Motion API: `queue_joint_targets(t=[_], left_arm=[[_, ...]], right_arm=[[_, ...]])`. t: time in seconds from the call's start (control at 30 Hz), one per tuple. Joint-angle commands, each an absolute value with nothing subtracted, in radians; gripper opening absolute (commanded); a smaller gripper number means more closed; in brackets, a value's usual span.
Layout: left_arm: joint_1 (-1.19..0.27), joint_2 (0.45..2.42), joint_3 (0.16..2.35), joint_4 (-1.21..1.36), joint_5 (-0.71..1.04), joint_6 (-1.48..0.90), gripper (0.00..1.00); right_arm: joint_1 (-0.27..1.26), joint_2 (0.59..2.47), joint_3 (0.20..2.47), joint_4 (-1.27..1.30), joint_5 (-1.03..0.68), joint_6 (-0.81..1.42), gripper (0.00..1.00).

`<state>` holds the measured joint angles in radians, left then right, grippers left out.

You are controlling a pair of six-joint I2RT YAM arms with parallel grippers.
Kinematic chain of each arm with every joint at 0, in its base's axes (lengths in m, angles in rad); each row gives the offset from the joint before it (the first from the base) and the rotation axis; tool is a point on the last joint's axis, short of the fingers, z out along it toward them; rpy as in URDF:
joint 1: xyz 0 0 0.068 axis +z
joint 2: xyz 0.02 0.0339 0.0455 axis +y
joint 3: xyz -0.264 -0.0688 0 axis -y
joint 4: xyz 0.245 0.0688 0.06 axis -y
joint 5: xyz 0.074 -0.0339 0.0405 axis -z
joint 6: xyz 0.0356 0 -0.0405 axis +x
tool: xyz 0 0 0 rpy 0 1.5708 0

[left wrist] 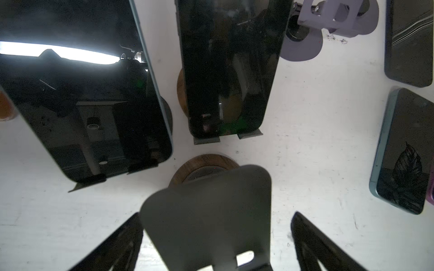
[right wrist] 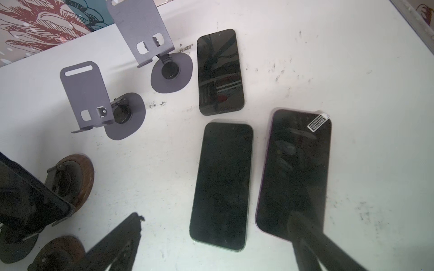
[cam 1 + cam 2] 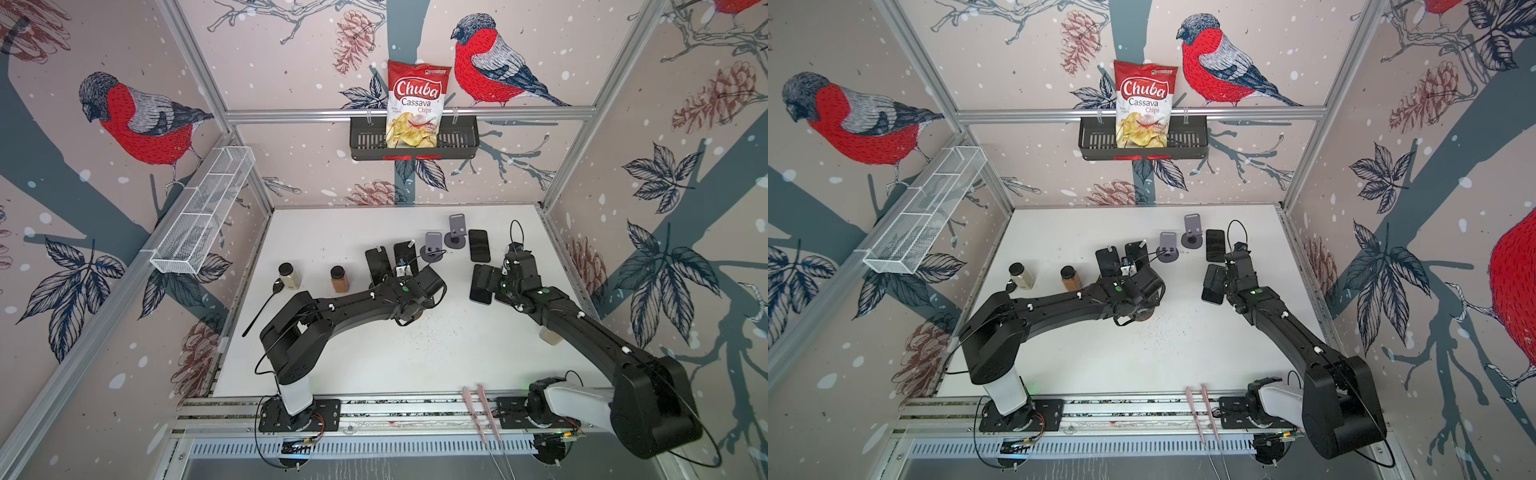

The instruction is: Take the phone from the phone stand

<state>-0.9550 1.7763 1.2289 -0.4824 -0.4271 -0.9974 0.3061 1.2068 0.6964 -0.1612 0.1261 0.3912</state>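
Note:
Two dark phones lean on stands in both top views, one (image 3: 376, 266) left of the other (image 3: 405, 255). In the left wrist view they are the large near phone (image 1: 89, 93) and the middle phone (image 1: 230, 70) on a wood-based phone stand (image 1: 182, 86). My left gripper (image 1: 216, 214) is open, its fingers either side of the plate of an empty dark stand (image 1: 209, 199), touching nothing. My right gripper (image 2: 215, 215) is open above a green-edged phone (image 2: 223, 185) and a purple-edged phone (image 2: 296, 169) lying flat on the table.
Two empty purple stands (image 3: 432, 245) (image 3: 456, 232) and a third flat phone (image 3: 479, 245) sit at the back right. Two spice jars (image 3: 289, 275) (image 3: 340, 278) and a black spoon (image 3: 266, 303) lie to the left. Pink tweezers (image 3: 482, 411) rest on the front rail.

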Motion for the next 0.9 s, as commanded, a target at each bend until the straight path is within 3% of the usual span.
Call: queue_joint_targets(t=[0.0, 0.6, 0.87], left_arm=[[-0.957, 1.791, 1.243, -0.506, -0.451, -1.014, 0.95], [-0.957, 1.806, 1.244, -0.505, -0.458, -1.02, 0.7], [-0.957, 1.787, 1.226, -0.503, -0.46, -1.02, 0.67]], right_arm=[[0.304, 1.203, 0.694, -0.137, 0.109, 0.397, 0.99], [0.302, 1.205, 0.696, -0.135, 0.081, 0.397, 0.99], [0.301, 1.199, 0.698, -0.137, 0.069, 0.399, 0.99]])
